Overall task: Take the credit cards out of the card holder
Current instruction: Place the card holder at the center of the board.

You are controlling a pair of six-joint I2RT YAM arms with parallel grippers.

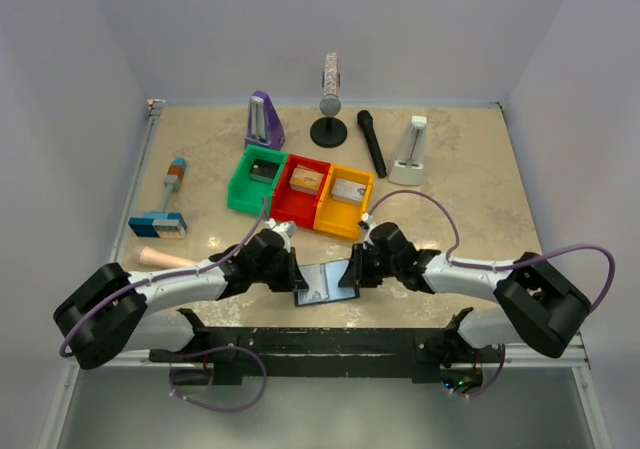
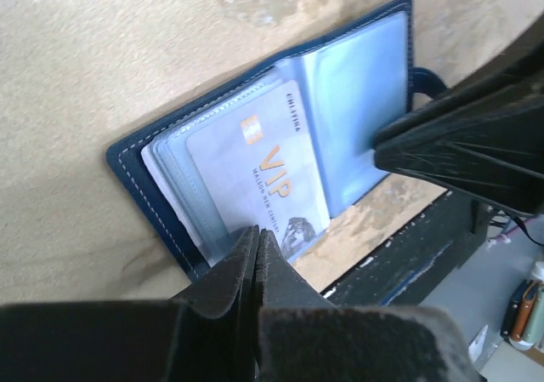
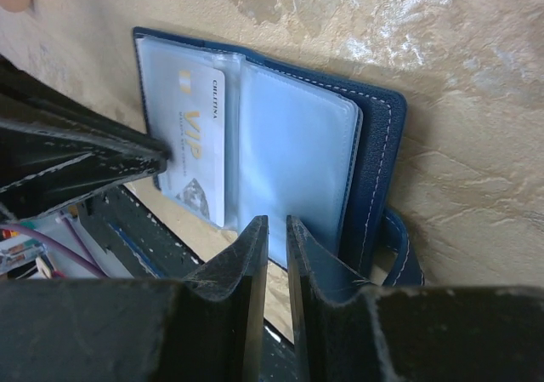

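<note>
At table's near edge, open card holder (image 2: 357, 101) holding VIP card (image 2: 255, 178), left gripper (image 2: 257, 250) pinching card, right gripper (image 3: 276, 237) slightly open at holder's other half.

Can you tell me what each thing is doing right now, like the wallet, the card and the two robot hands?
card holder: lying open on the table, at its near edge.
VIP card: in a clear sleeve, one corner between the left fingertips.
left gripper: shut on the card's corner.
right gripper: nearly closed, fingertips at the card holder's other half.
colored bins: each has a small block inside.
</note>
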